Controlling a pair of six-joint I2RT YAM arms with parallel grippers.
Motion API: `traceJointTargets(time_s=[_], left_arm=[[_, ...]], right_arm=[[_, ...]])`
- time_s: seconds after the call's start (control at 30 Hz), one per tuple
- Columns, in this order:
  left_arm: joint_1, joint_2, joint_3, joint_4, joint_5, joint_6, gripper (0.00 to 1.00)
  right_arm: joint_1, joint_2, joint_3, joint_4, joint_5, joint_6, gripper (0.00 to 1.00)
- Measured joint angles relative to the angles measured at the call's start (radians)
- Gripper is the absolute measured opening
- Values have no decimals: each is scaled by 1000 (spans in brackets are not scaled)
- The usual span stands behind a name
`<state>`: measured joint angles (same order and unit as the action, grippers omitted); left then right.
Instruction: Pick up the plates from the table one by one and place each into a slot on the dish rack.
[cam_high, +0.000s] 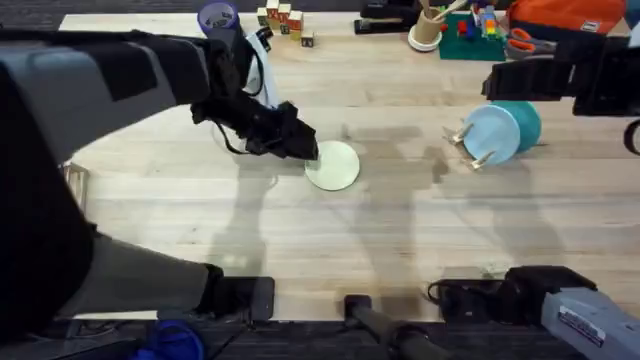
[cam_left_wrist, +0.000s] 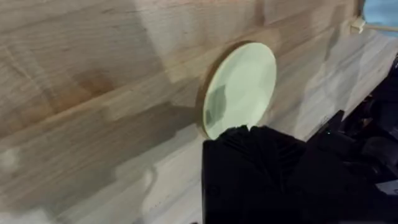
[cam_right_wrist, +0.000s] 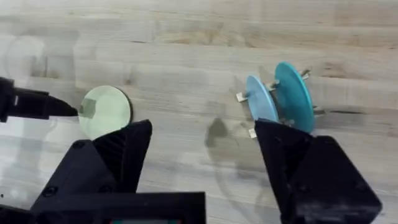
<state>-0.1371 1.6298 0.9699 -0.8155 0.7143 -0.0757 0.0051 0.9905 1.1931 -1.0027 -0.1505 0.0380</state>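
A pale cream-yellow plate (cam_high: 335, 166) lies flat on the table (cam_high: 400, 240) near its middle. My left gripper (cam_high: 303, 146) is at this plate's left rim, touching or nearly touching it. In the left wrist view the cream plate (cam_left_wrist: 242, 86) sits just beyond the black gripper body, which hides its near edge. The dish rack (cam_high: 466, 138) stands to the right and holds a light blue plate (cam_high: 492, 134) and a teal plate (cam_high: 524, 122) upright. My right gripper (cam_right_wrist: 204, 127) hangs open and empty high over the table, with the cream plate (cam_right_wrist: 106, 112) and the dish rack (cam_right_wrist: 249, 99) below it.
Along the table's far edge are wooden blocks (cam_high: 283, 17), a purple roll (cam_high: 218, 18), a cup of utensils (cam_high: 430, 28), a green tray (cam_high: 470, 38) and scissors (cam_high: 522, 41). The right arm (cam_high: 560, 78) reaches in from the upper right.
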Motion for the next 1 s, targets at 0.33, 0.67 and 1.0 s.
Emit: traceJointTargets(time_s=[0.33,0.67,1.0], left_arm=[[0,73,0,37,-2,13,43],[0,78,-64,136,2,16,41],[2,107,-80,158,59,9,41]], right_arm=[[0,0,0,0,0,0,995],[0,0,0,0,0,0,993],[0,0,0,0,0,0,995]])
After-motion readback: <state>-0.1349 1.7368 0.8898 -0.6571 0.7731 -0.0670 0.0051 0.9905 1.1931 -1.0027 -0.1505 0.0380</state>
